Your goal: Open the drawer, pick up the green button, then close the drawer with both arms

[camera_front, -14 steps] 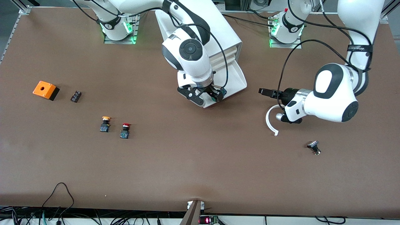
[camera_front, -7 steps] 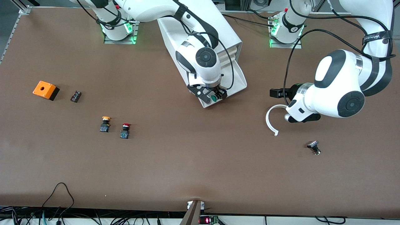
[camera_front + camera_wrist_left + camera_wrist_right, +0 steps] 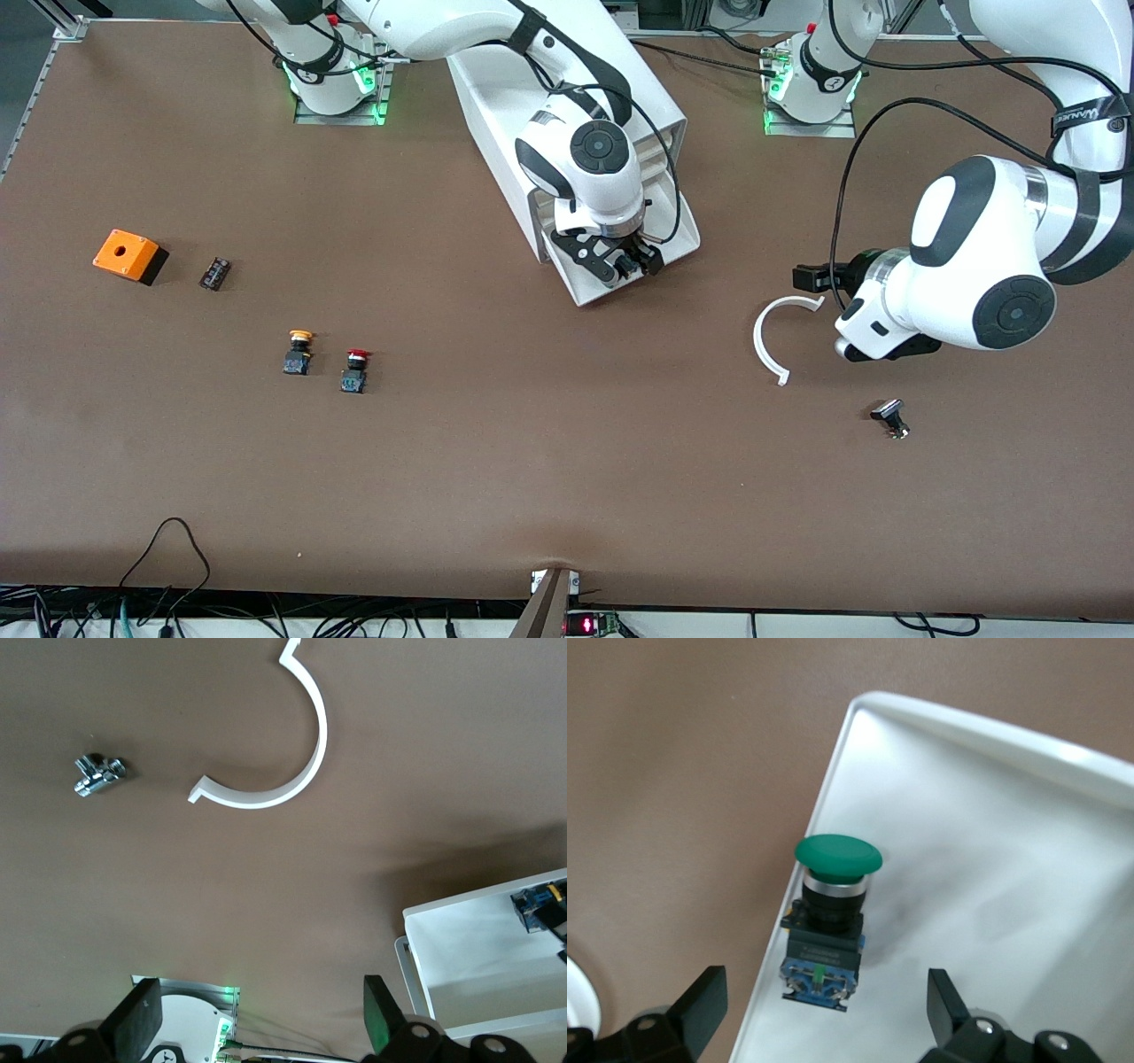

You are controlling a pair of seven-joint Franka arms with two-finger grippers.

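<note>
green-capped button (image 3: 831,917) lies in open drawer (image 3: 673,232), by its front rim. right gripper (image 3: 625,264) over it, fingers apart, nothing held. left gripper (image 3: 811,278) waits w/ fingers apart above table (image 3: 532,461). done: drawer opened. left: grasp button, shut drawer.

The brown table (image 3: 549,461) holds a white drawer box (image 3: 567,97) at 12 o'clock. At 9 o'clock sit an orange box (image 3: 129,255) and a small black part (image 3: 214,273). Nearer the front camera stand a yellow button (image 3: 299,351) and a red button (image 3: 354,369). At 3 o'clock lie a white curved strip (image 3: 772,337) and a small metal part (image 3: 889,417).
</note>
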